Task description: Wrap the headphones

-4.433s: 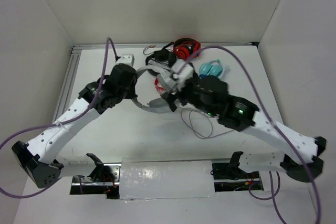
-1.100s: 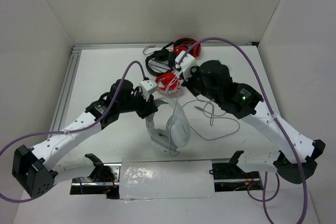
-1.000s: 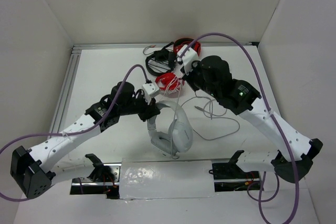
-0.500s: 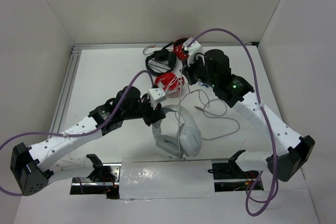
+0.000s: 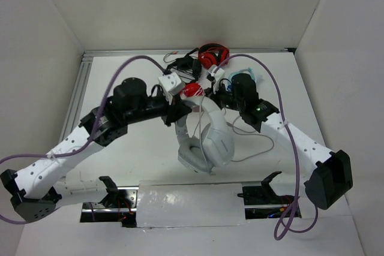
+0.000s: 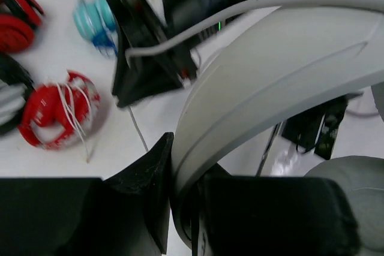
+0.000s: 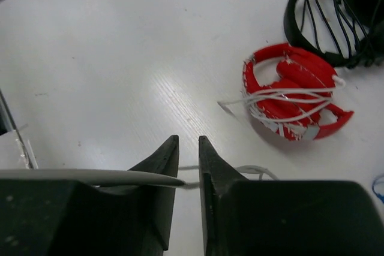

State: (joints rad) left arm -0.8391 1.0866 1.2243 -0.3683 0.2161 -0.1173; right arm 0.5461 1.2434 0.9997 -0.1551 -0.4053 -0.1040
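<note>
With the left claw (image 5: 179, 111) clamped on the headband (image 6: 270, 70) of the headphones (image 5: 207, 143), held up just nearer than the red pair (image 7: 294, 103), the right claw (image 7: 188, 148), jaws narrowly parted around the cable (image 7: 135, 176), should pinch firmly and wind it taut round the band, clear of that pair.

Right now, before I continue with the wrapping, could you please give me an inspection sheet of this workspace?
Surface: white table, no spill seen.
Job's things: grey-white headphones lifted off the table, hanging by the headband.
Clutter: red headphones wound with white cable; second red pair, black headphones and light blue pair at the far side.
Grippers: left gripper shut on the headband; right gripper jaws slightly apart.
Cables: thin grey cable crosses the right gripper's gap; purple arm cables arch overhead.
Surroundings: white walls; metal rail along the left edge.
</note>
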